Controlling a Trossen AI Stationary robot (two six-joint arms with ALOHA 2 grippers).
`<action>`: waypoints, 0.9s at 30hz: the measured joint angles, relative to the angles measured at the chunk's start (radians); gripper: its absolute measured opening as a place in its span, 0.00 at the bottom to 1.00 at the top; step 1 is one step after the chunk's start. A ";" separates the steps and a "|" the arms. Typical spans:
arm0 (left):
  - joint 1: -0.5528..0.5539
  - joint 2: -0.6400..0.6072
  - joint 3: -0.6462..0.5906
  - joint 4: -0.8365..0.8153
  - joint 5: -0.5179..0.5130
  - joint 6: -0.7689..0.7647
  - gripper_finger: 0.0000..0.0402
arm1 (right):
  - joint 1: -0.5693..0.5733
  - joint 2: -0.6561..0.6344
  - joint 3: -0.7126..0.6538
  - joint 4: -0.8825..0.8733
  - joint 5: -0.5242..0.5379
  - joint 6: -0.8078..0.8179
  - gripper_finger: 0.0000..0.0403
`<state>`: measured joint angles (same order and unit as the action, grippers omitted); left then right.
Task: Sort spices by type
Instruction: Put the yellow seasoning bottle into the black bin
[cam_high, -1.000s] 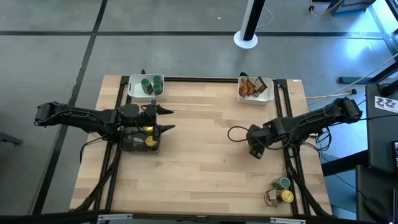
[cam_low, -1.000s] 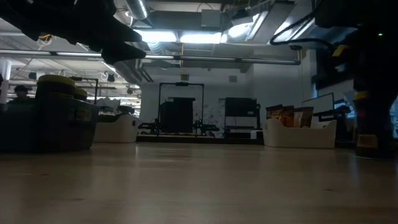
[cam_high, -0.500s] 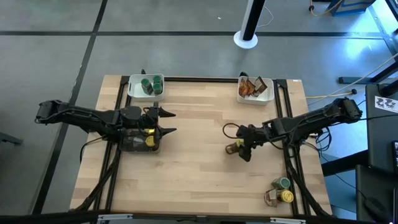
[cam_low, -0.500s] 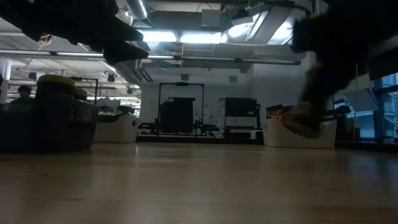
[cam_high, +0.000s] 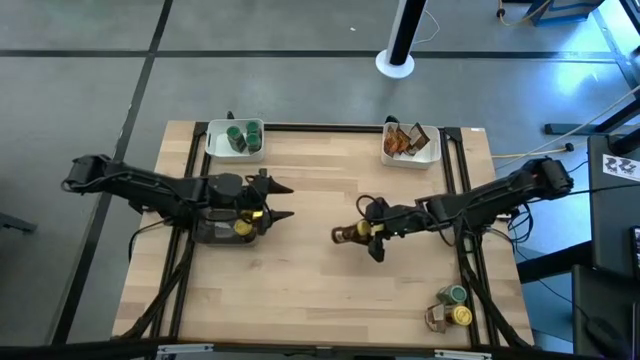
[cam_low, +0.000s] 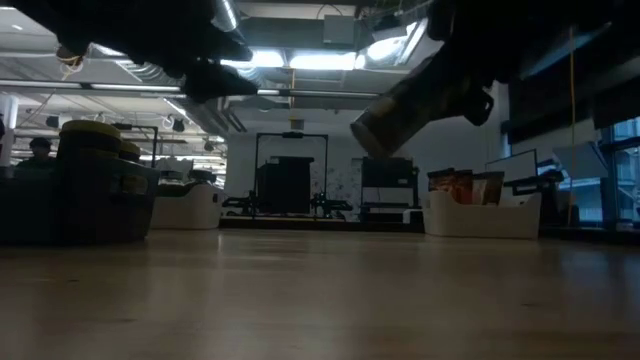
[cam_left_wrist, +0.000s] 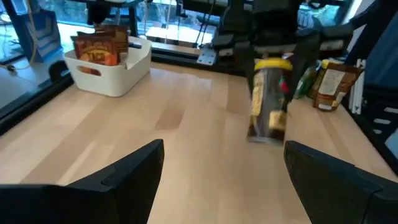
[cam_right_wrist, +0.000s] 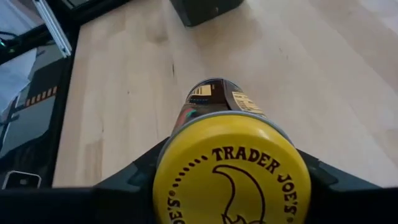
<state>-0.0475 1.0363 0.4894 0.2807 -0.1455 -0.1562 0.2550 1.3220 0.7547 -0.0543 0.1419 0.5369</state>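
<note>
Gripping a yellow-lidded jar (cam_high: 347, 234) in my right pincer (cam_high: 372, 233), I held it tilted above the mid tabletop (cam_high: 310, 290), bare wood all around. Its lid (cam_right_wrist: 231, 167) hid my fingertips. My left pincer (cam_high: 278, 200) gaped wide and empty by the dark tray (cam_high: 215, 232), partly hidden under that arm.

Both arms are dark, nearly black, built of slim jointed segments with black cables looping along them, and each ends in a gripper, the left gripper (cam_high: 281, 200) and the right gripper (cam_high: 371, 243), with two pointed, wedge-shaped dark fingers (cam_left_wrist: 118, 180).
</note>
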 joint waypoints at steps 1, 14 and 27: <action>-0.006 0.007 0.008 -0.001 0.000 -0.001 0.78 | 0.000 0.016 0.000 0.011 0.000 0.000 0.54; -0.026 0.232 0.133 -0.010 0.090 0.033 0.65 | 0.000 0.106 0.074 0.156 0.024 -0.099 0.54; -0.059 0.317 0.200 -0.002 0.109 0.081 0.29 | 0.001 0.105 0.126 0.125 0.026 -0.127 0.54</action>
<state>-0.1065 1.3536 0.6890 0.2783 -0.0366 -0.0752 0.2558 1.4273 0.8806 0.0711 0.1684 0.4095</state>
